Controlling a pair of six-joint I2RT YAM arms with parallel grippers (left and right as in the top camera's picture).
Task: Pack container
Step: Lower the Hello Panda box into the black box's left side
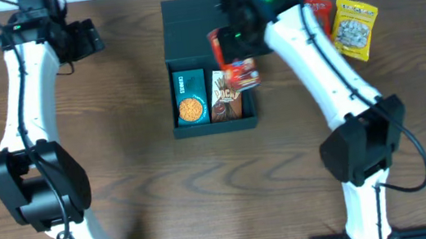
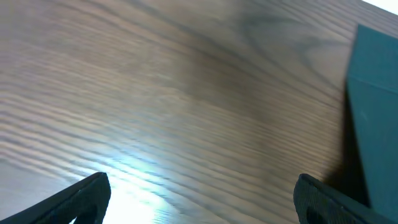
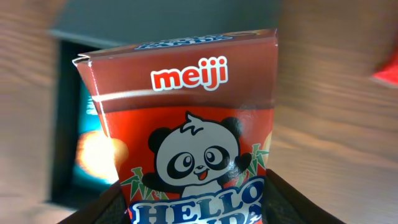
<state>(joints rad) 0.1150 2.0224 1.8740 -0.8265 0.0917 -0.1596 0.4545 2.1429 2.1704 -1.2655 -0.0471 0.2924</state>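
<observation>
Right end effector (image 3: 199, 211) grips a red snack box (image 3: 193, 124) above the 3 o'clock edge of the container (image 1: 184, 24), which sits mid-counter. Left end effector (image 2: 205, 202) stands wide open over bare counter (image 2: 155, 93) at the container's 10 o'clock, well apart from its wall

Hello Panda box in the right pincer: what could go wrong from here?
The Hello Panda box hangs over the container's right wall; lowered here, it may catch the rim.
The blue box and the Pocky box already fill the visible floor, so it may sit on top and block the lid.
The right pincer seems to grip only one end, so it could tilt.
</observation>
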